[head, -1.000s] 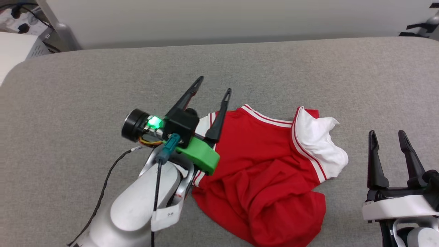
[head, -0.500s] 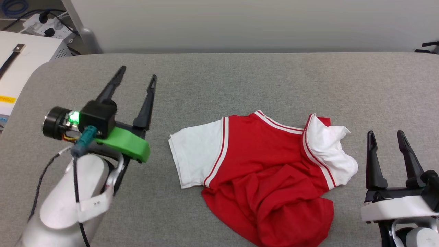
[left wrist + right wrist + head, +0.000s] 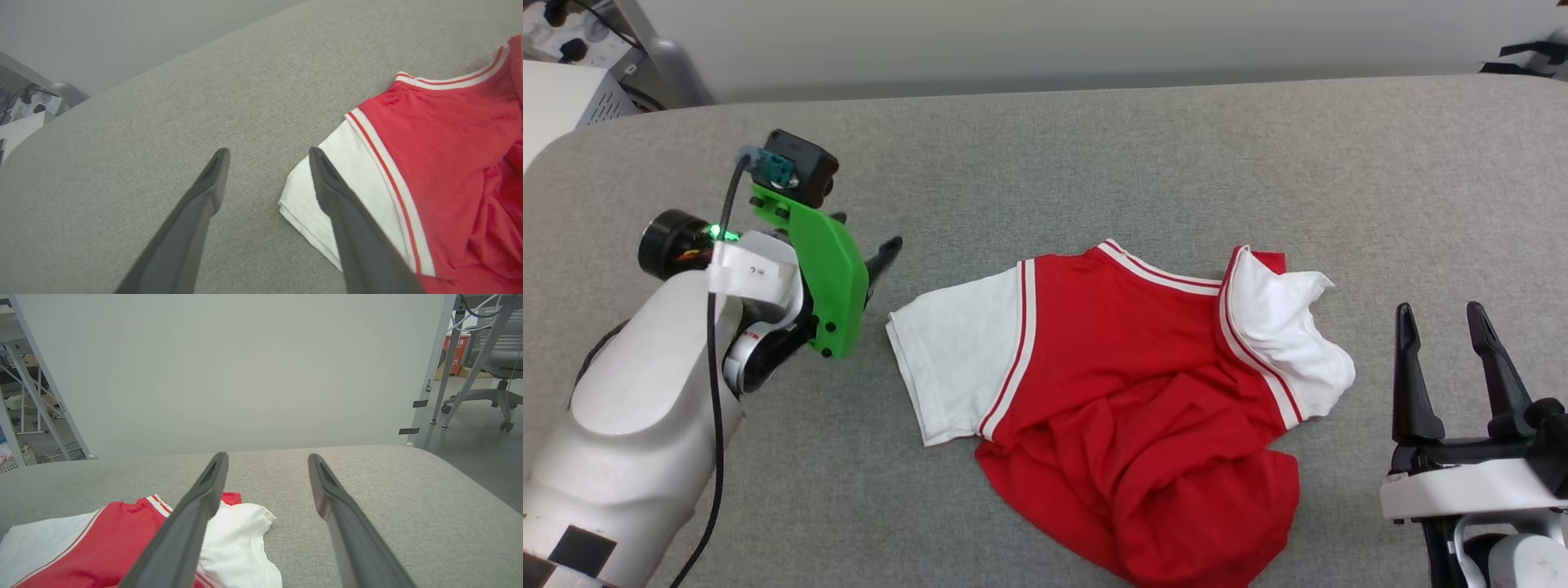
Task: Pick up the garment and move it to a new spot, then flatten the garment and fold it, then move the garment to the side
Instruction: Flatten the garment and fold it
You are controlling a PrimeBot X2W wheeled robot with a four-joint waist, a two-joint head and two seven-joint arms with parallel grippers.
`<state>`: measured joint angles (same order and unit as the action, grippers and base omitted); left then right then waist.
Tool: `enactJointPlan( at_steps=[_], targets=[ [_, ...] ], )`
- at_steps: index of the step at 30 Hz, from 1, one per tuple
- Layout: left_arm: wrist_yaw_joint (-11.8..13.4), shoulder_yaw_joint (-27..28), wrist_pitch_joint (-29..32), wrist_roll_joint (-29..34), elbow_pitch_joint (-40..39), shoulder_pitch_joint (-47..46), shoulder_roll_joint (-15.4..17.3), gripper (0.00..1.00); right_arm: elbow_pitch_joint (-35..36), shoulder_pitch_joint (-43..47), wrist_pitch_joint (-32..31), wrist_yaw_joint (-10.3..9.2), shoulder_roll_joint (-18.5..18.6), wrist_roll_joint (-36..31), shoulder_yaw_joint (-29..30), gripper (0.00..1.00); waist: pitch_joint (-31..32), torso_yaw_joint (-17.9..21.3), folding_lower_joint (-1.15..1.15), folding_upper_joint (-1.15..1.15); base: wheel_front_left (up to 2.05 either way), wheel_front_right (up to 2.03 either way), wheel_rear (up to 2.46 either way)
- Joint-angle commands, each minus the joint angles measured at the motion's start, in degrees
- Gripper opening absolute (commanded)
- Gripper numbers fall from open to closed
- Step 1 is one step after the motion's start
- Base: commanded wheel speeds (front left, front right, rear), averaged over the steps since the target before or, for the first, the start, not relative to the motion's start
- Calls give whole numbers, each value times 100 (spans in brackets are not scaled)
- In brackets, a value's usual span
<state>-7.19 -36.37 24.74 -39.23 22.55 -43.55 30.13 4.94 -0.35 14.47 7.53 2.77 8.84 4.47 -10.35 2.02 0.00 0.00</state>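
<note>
Your garment (image 3: pixel 1127 392) lies rumpled near the middle of the grey counter (image 3: pixel 1094 147). The white sleeve on your left (image 3: pixel 952 359) is spread flat with its cuff edge free, the white sleeve on your right (image 3: pixel 1290 343) is folded up on itself, and the red body is bunched toward the near side. Your left gripper (image 3: pixel 268 153) hangs close by that flat cuff, jaws apart and empty, while your right gripper (image 3: pixel 1439 314) sits off the garment's right side, jaws likewise apart and empty. You have wide bare counter behind the garment up to the far edge, and more on both flanks.
</note>
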Motion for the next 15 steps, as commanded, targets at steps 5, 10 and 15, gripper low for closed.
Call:
enactJointPlan(
  at_steps=[5,10,15],
  targets=[
    [-27,-560,779,-513,223,-239,100,100,32,-233,53,-4,10,52,-39,100,-285,209,0,0,0,0,0],
    [-28,-1077,941,-658,546,-335,95,100,42,-331,53,-4,10,64,-42,100,-476,294,0,0,0,0,0],
    [-29,-1564,842,-705,1043,-382,69,100,46,-435,53,-4,10,81,-81,100,-636,388,0,0,0,0,0]
  ],
)
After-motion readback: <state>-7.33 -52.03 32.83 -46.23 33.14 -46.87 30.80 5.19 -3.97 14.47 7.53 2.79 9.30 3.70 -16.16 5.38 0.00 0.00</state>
